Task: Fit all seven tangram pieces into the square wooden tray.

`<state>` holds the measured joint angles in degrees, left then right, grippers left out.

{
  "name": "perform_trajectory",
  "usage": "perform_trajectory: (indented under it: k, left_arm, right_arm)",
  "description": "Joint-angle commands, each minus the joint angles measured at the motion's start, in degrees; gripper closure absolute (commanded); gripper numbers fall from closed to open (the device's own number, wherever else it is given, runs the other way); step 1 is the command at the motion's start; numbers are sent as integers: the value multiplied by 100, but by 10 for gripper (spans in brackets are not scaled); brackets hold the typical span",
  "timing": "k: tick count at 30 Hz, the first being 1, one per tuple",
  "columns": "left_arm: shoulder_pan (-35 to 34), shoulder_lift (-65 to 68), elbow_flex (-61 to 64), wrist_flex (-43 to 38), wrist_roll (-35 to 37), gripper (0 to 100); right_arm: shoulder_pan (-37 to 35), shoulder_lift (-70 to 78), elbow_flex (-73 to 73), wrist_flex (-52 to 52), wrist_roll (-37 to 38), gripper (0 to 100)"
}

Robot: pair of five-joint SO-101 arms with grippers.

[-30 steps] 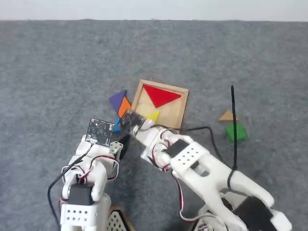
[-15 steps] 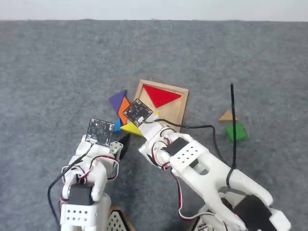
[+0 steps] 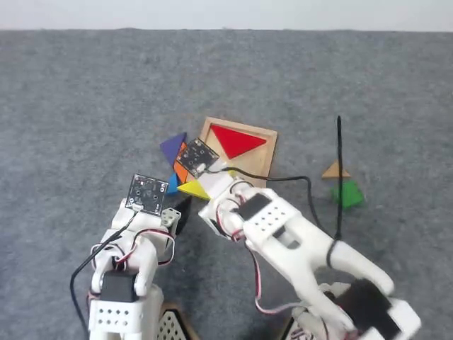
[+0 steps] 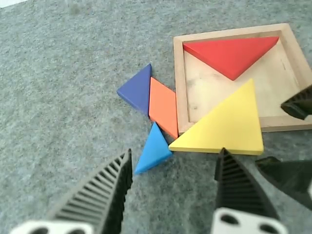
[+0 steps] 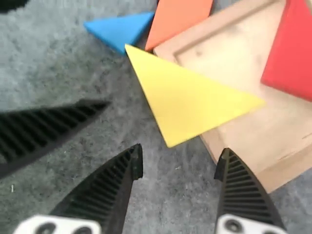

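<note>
Right gripper [image 5: 180, 150] hung with its jaws spread and nothing between them, just above the yellow triangle [image 5: 190, 102]. That piece lay across one corner of the square wooden tray [image 5: 234, 63], part of it over the tray floor and its outer corner out over the grey mat [image 3: 85, 106]. Left gripper [image 4: 175, 152] was likewise open and empty, poised above the mat near the light blue triangle [image 4: 153, 151] and one of the yellow triangle's short edges. A red triangle [image 4: 231, 51] lay flat inside the tray, along its far side. Outside, an orange parallelogram [image 4: 163, 105] touched the tray's rim — a dark blue triangle [image 4: 138, 90] pressed against its other side, with the light blue triangle's tip at its end. A green piece [image 3: 347, 193] and a tan triangle [image 3: 334, 171] sat near each other, well apart from the tray on its opposite side.
</note>
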<state>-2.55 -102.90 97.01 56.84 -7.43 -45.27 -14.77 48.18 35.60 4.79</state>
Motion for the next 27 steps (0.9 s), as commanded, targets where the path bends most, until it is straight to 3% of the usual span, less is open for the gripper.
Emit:
perform_trajectory:
  k: [1, 27]
  left_arm:
    - [-18, -88, -57, 53, -26, 732]
    - [-18, -88, -57, 53, -26, 732]
  right_arm:
    - [92, 637, -826, 207, -26, 754]
    - [831, 2404, -2690, 901, 448, 754]
